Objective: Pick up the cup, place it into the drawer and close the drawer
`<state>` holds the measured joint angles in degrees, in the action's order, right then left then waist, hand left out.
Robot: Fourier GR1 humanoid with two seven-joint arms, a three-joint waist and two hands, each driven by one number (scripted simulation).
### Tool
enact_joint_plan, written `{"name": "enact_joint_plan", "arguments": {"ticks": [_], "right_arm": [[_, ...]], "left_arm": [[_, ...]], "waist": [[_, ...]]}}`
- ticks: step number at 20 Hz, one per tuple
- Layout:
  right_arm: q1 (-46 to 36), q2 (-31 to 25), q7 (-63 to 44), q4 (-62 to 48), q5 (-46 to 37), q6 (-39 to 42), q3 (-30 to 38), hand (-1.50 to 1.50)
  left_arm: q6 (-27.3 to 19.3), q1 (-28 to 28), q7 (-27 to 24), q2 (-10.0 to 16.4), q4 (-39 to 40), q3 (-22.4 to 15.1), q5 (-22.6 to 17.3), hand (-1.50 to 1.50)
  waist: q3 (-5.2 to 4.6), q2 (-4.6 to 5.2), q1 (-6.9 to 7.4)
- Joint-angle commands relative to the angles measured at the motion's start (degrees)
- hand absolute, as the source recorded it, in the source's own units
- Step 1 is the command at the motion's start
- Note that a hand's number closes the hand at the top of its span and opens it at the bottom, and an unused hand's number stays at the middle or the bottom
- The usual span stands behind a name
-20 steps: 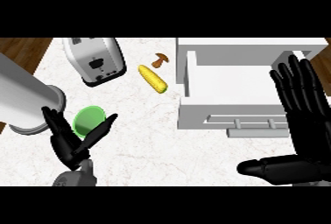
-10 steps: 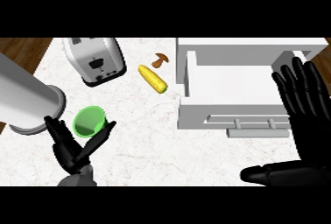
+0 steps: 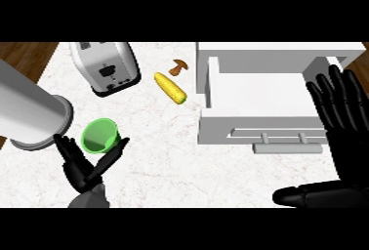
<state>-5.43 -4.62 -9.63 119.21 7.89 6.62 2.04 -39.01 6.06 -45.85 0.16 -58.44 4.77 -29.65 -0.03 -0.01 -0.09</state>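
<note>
A green cup (image 3: 99, 135) stands upright on the marble counter at the left, its mouth facing up. My left hand (image 3: 83, 163) is just below it, fingers straight and spread, the fingertips at the cup's lower rim on both sides. The white drawer (image 3: 270, 93) stands pulled out at the upper right, its inside bare and its handle (image 3: 277, 135) on the front. My right hand (image 3: 344, 124) is open at the right edge, fingers up over the drawer's right side, thumb stretched low to the left.
A white toaster (image 3: 108, 67) stands at the top left. A yellow corn cob (image 3: 170, 88) and a brown mushroom (image 3: 178, 66) lie between toaster and drawer. A large grey cylinder (image 3: 29, 114) crosses the left edge beside the cup.
My left hand has slid down and to the right, uncovering more of the green cup. My right hand has drifted toward the right edge and its thumb has moved lower.
</note>
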Motion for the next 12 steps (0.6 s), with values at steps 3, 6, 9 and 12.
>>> {"name": "enact_joint_plan", "arguments": {"ticks": [3, 6, 9, 12], "right_arm": [[1.1, 0.5, -0.3, 1.9, 1.1, 0.1, 0.2, -1.5], [1.4, 1.2, -0.8, 2.0, -0.1, -0.2, -1.4, -1.5], [-0.9, 0.0, -6.4, 6.1, 0.3, -1.4, -1.0, -1.5], [0.3, 2.6, 1.1, 0.2, -3.3, -1.6, -3.2, -1.5]], "left_arm": [[6.6, 1.8, -9.8, -0.1, 11.6, 3.0, -4.1, -1.5], [8.9, 5.0, -9.9, 0.0, 15.5, 6.5, -2.5, -1.5], [11.5, 5.1, -8.4, 2.8, 15.6, 6.9, -2.6, -1.5], [13.2, 6.5, -13.6, 0.3, 19.2, 7.5, -2.8, -1.5]], "waist": [[0.0, 0.04, -0.14], [0.01, 0.04, -0.09], [0.0, 0.01, -0.12], [0.0, 0.06, -0.08]]}}
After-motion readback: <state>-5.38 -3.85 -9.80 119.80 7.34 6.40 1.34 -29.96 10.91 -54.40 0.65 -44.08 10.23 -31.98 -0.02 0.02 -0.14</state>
